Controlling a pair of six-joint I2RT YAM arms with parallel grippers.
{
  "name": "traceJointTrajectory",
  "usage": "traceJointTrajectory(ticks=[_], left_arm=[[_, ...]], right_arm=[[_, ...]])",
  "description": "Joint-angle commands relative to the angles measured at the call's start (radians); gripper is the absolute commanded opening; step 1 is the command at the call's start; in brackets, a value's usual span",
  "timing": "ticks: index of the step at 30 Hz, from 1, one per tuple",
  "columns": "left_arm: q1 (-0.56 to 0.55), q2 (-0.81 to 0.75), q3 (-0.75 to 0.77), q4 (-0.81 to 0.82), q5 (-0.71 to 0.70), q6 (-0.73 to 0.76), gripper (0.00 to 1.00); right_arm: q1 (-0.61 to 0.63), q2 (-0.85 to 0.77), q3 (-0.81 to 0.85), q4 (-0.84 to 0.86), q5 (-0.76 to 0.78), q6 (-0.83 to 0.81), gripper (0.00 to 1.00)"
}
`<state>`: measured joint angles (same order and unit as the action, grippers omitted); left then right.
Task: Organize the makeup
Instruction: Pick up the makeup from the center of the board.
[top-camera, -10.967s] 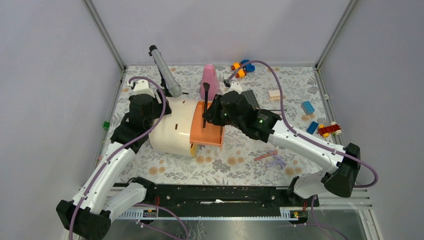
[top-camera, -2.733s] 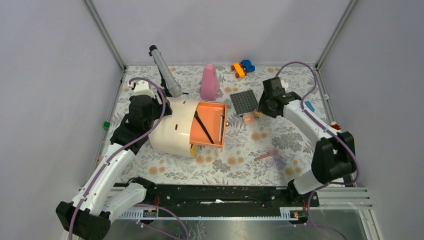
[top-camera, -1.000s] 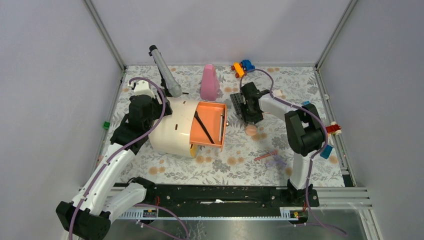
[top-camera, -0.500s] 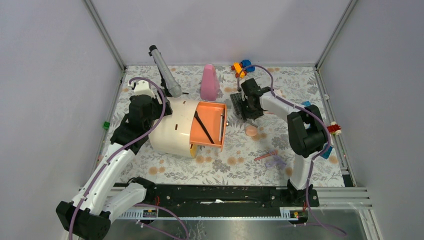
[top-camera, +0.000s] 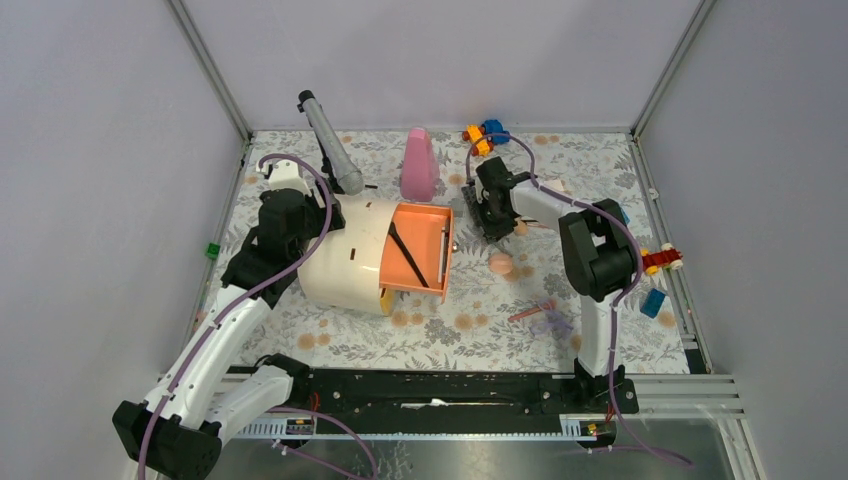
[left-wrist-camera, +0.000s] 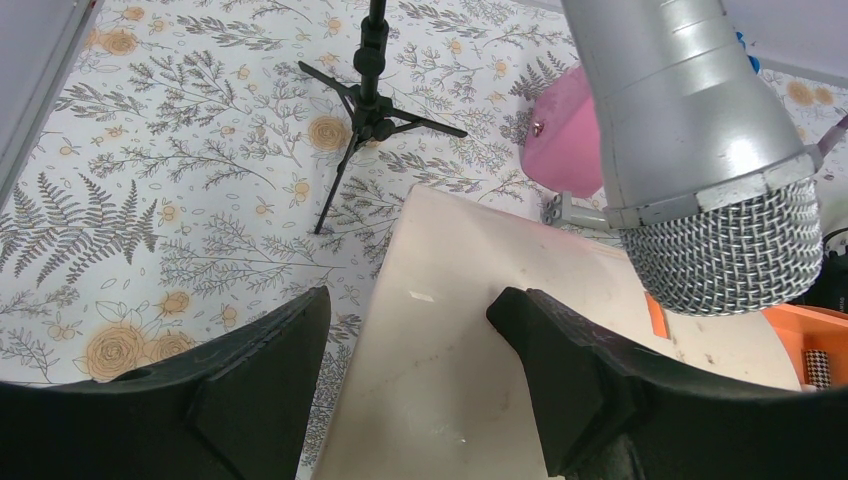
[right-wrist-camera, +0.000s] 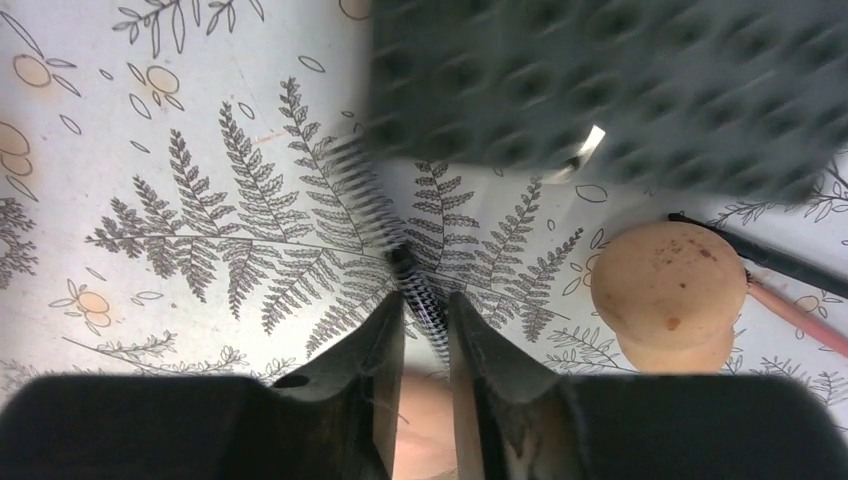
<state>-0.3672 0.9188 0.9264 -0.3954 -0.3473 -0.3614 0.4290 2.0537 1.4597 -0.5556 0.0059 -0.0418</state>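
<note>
Thin patterned brush (right-wrist-camera: 415, 285) is pinched between the right gripper's (right-wrist-camera: 427, 335) fingers, just near of the dark studded plate (right-wrist-camera: 620, 80) — round peach puff (right-wrist-camera: 665, 290) to its right. A second ago that gripper hung nearer, by the peach sponge (top-camera: 500, 263), fingers wider. Left gripper (left-wrist-camera: 410, 360) stays spread over the cream case (left-wrist-camera: 480, 330). Floral tablecloth (top-camera: 440, 330) — plain lilac walls (top-camera: 440, 60).

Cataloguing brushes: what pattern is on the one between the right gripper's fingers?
Black-and-white checks on the thin brush; best in the right wrist view.
</note>
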Motion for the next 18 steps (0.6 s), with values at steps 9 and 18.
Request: traceJointTrajectory(ticks=[9, 18], left_arm=[[0.004, 0.009, -0.009, -0.016, 0.02, 0.021, 0.75], [0.004, 0.006, -0.009, -0.016, 0.018, 0.021, 0.75]], right_arm=[[-0.004, -0.204, -0.04, -0.005, 0.028, 0.022, 0.0], [0.002, -0.436, 0.067, -0.07, 0.051, 0.157, 0.0]])
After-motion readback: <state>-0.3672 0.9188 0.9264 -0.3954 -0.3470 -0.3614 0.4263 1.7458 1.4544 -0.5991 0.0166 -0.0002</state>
